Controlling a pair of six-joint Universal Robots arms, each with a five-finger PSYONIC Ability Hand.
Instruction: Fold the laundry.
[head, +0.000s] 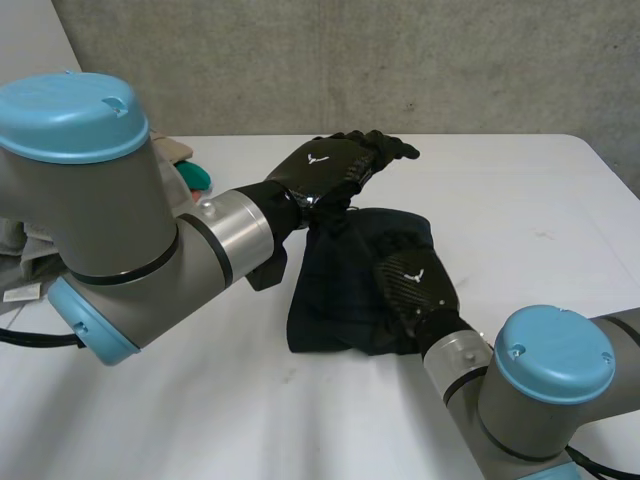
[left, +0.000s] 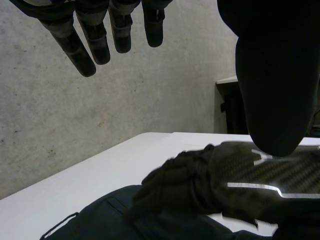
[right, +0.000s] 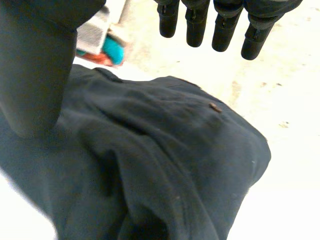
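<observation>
A dark garment (head: 335, 300) lies folded into a rough rectangle in the middle of the white table (head: 520, 200). My left hand (head: 325, 165) hovers over its far left corner with fingers (left: 95, 40) straight and nothing between them and the thumb. My right hand (head: 412, 285) hovers palm down above the near right part of the garment (right: 165, 150), its fingers (right: 200, 25) straight and spread over the cloth. In the left wrist view the right hand (left: 250, 175) is above the dark garment (left: 100, 220) below my left palm.
A pile of other laundry sits at the far left of the table, with a teal piece (head: 197, 176) and a beige one (head: 20, 260); the teal piece (right: 112, 50) lies just beyond the garment. A concrete wall (head: 350, 60) stands behind the table.
</observation>
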